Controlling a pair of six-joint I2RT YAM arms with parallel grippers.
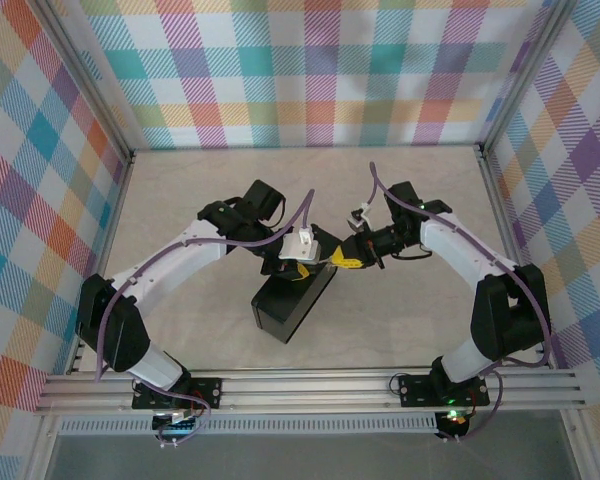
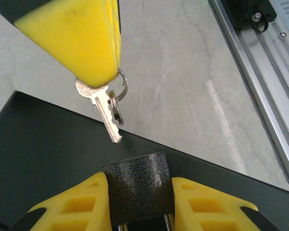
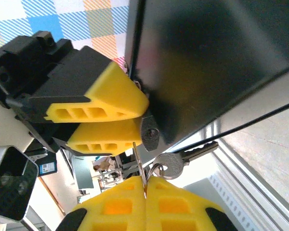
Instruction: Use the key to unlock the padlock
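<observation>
The left fingers pinch the padlock; the right fingers, pressed together, grip the key at its eleven o'clock.

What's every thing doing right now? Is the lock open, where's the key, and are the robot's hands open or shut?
padlock: squeezed between the left gripper's fingers, no key in it; shackle hidden, so I cannot tell if it is locked.
key: hanging from the right gripper, not in the padlock.
left gripper: shut on the padlock.
right gripper: shut on the key's ring end.
box: under both grippers, looks closed.
</observation>
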